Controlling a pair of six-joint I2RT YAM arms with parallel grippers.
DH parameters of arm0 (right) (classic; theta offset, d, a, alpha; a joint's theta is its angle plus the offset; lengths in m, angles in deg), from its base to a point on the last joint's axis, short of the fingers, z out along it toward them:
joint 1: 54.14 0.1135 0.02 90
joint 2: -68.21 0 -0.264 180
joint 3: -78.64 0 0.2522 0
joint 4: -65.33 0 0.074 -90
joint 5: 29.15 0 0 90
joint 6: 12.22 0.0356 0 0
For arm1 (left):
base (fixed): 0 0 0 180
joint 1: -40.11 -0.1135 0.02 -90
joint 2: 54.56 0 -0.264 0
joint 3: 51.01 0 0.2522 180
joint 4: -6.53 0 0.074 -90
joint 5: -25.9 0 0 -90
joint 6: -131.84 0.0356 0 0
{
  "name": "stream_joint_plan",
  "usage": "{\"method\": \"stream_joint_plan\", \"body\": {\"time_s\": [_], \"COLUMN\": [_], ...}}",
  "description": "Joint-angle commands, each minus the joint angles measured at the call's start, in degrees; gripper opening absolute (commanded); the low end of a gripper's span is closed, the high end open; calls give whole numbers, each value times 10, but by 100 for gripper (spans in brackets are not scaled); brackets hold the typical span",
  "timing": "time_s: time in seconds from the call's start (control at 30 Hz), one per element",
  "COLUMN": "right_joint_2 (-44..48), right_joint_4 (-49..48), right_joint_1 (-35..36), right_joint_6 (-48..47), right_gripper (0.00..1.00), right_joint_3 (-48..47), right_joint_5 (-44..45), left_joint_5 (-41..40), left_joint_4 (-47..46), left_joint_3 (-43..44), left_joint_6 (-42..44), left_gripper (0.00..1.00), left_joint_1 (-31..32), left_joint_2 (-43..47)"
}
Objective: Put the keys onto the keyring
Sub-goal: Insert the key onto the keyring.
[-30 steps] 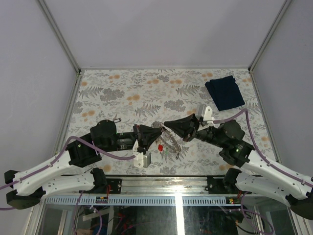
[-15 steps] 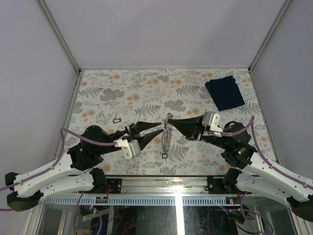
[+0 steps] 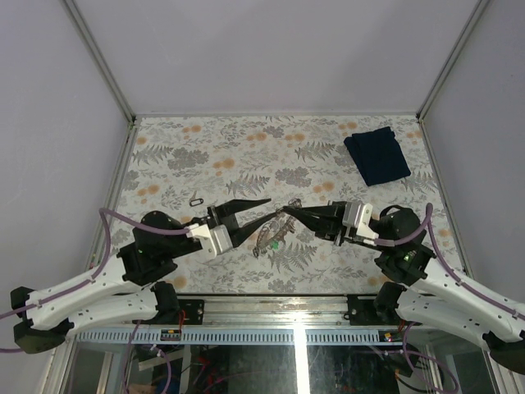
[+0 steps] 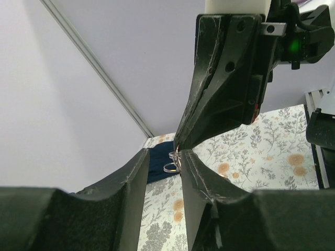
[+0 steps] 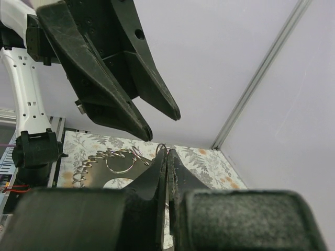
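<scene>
Top: right claw (image 3: 290, 208) clamped on keyring (image 3: 268, 233) over desk (image 3: 205, 156) centre, chain drooping; left claw (image 3: 271, 207) parted beside it; key (image 3: 195, 201) toward left edge | Left wrist: ring shows between parted fingers (image 4: 131, 183) | Right wrist: jaws pinched tight, chain spread leftward.

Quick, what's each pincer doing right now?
Left pincer: open, gripping nothing.
Right pincer: closed on the keyring, which hangs from its tips.

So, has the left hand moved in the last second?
Yes. In the top view the left hand has moved away from the table's near edge, toward the far side, and it has opened, close to the keyring.
</scene>
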State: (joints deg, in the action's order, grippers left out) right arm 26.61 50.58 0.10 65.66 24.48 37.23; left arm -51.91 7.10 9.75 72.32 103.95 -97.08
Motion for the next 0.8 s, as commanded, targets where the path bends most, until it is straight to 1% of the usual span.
{"method": "stream_joint_plan", "body": {"time_s": [0.0,0.23,0.33,0.43,0.77], "right_joint_2": [22,27,27,28,32], "right_joint_4": [-35,-11,-8,-8,-1], "right_joint_1": [-2,-2,-2,-2,-2], "right_joint_6": [-21,-32,-32,-33,-33], "right_gripper": [0,0,0,0,0], "right_joint_3": [-22,-31,-33,-34,-40], "right_joint_5": [-20,-26,-29,-29,-31], "left_joint_5": [3,38,52,67,78], "left_joint_4": [23,72,92,109,165], "left_joint_3": [34,67,78,88,117], "left_joint_6": [1,-11,-9,-9,-21], "left_gripper": [33,32,26,24,27], "left_joint_1": [2,3,2,2,-4], "left_joint_2": [-8,-15,-22,-29,-51]}}
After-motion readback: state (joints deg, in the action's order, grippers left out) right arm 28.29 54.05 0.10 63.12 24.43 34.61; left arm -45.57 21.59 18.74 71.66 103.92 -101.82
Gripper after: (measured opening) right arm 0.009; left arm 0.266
